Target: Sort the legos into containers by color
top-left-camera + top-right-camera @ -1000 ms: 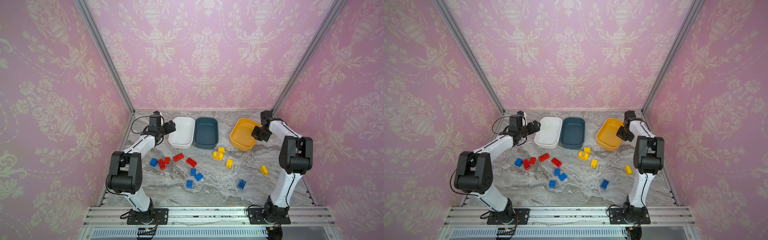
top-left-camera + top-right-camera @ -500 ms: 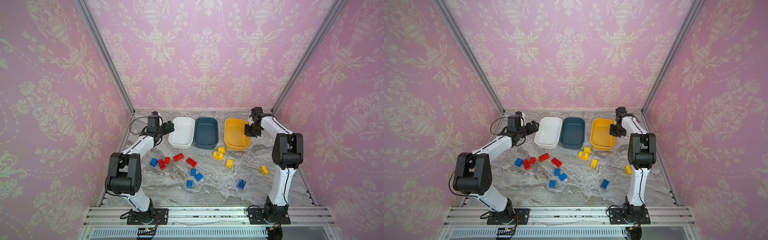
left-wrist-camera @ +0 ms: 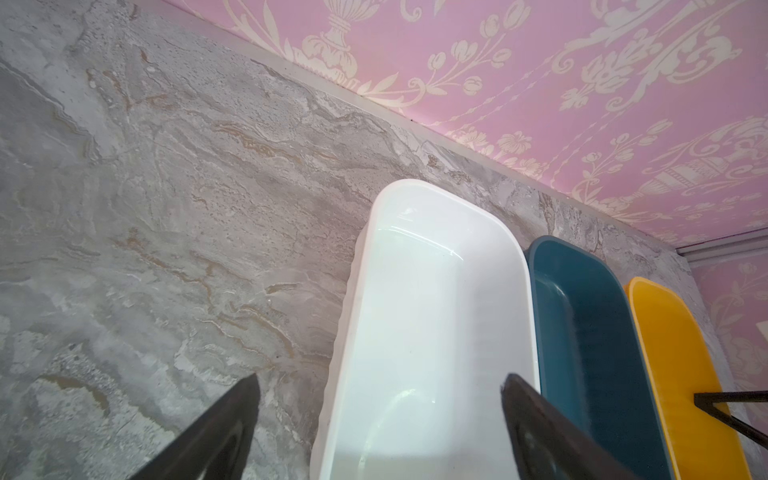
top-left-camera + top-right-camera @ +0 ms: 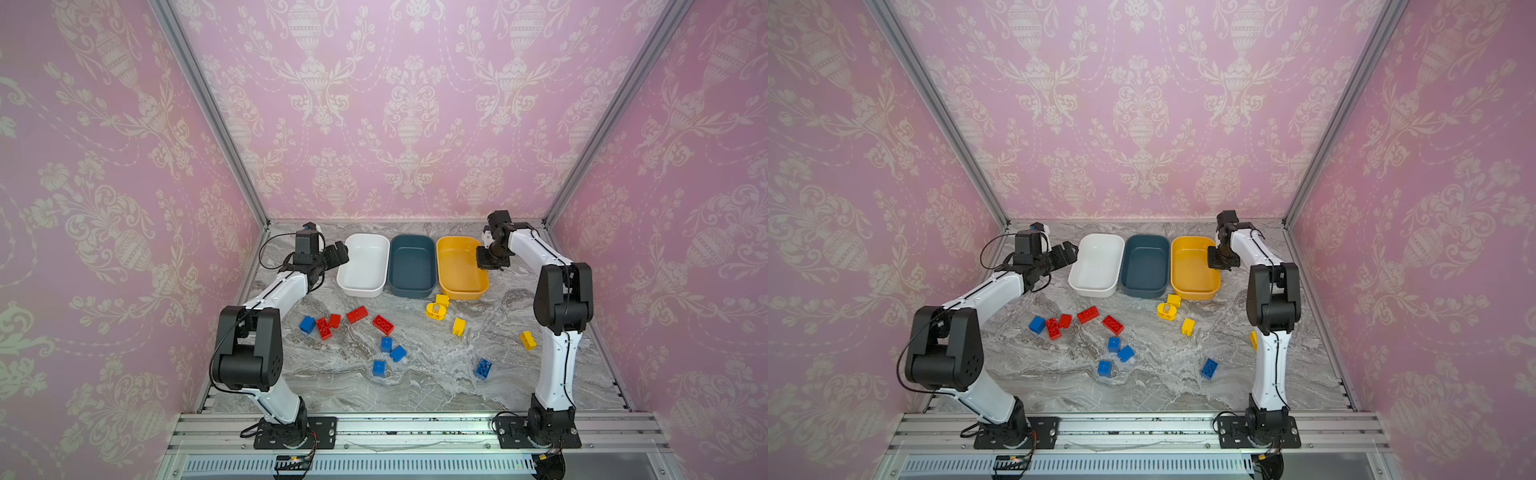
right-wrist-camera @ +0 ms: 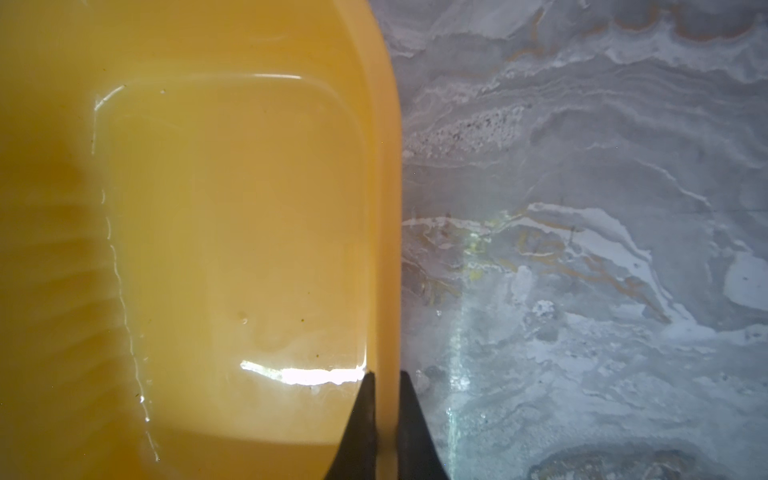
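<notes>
Yellow-orange shallow plastic tub (image 4: 457,270), its rim pinched by the right gripper (image 5: 386,376), has swung square beside the dark teal plastic tub (image 4: 411,266), ready for red, blue and yellow studded bricks (image 4: 383,324) scattered unsorted before it; left gripper (image 4: 338,254) spread, empty.

The yellow-orange rounded plastic tub (image 5: 232,216) looks glossy and slightly translucent, with bright highlights along its floor. The white rounded plastic tub (image 3: 415,311) is equally smooth and shiny; the dark teal-blue rounded plastic tub (image 3: 582,332) beside it has a duller sheen. The grey marbled tabletop (image 3: 166,208) looks like veined stone, matt and finely pitted. The small red, blue and yellow studded bricks (image 4: 357,314), lower centre in a top view, are smooth hard plastic. The pink patterned walls (image 4: 124,166) look matt, like paper. The silver rails (image 4: 374,428) along the bottom edge look like brushed metal.
</notes>
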Controlling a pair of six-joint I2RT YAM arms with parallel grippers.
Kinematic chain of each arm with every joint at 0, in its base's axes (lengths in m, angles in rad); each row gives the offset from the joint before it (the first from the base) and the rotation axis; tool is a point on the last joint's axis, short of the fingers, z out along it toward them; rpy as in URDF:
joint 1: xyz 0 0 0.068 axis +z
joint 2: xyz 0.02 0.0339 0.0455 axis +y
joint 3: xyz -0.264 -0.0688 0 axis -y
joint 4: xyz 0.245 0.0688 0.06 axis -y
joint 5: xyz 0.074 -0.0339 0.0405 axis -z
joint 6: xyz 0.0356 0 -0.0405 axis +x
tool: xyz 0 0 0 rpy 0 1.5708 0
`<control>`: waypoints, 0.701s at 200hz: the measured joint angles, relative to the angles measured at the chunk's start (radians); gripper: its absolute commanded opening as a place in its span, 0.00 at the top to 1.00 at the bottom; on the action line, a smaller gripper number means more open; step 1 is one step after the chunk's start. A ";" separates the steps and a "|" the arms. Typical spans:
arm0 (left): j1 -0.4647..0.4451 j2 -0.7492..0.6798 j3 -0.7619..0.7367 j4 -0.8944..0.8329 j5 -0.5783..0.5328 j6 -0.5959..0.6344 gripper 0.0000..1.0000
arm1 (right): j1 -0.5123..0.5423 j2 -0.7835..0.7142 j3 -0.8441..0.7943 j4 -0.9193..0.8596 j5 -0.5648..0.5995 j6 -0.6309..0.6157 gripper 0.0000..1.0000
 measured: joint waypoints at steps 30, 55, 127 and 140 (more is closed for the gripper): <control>0.004 -0.006 -0.006 0.000 0.000 0.000 0.07 | 0.006 0.001 0.002 -0.002 0.001 0.000 1.00; 0.008 -0.008 -0.010 0.001 0.000 0.000 0.06 | 0.011 0.001 0.002 -0.002 0.001 0.000 1.00; 0.012 -0.009 -0.013 0.002 0.000 0.000 0.06 | 0.023 0.001 -0.021 0.000 0.002 0.005 0.53; 0.012 -0.010 -0.013 0.003 0.000 0.000 0.06 | 0.024 -0.002 -0.028 0.002 0.004 0.008 0.43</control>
